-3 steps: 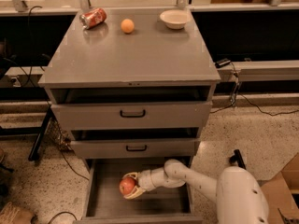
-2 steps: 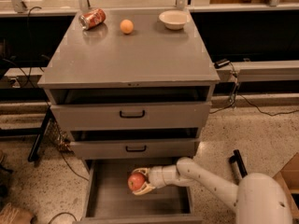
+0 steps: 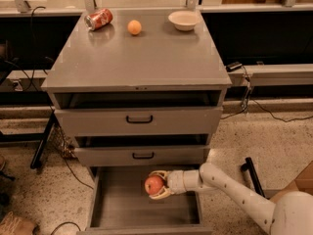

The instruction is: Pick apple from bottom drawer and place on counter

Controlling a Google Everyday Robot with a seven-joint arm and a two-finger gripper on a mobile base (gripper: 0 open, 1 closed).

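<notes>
The red apple (image 3: 153,184) with paler patches is held in my gripper (image 3: 157,185), whose fingers are shut around it from the right. The gripper holds it over the rear part of the open bottom drawer (image 3: 117,214), a little above its plain grey floor and just below the middle drawer's front. My white arm (image 3: 230,190) reaches in from the lower right. The grey counter (image 3: 142,58) is the cabinet's top, well above the apple.
On the counter's far edge lie a red soda can (image 3: 98,19) on its side, a small orange fruit (image 3: 134,27) and a white bowl (image 3: 184,20). The top drawer (image 3: 139,119) and middle drawer (image 3: 143,155) with black handles stand slightly pulled out.
The gripper with the apple has risen and moved to the right and towards the back of the bottom drawer. The arm has drawn back with it.
</notes>
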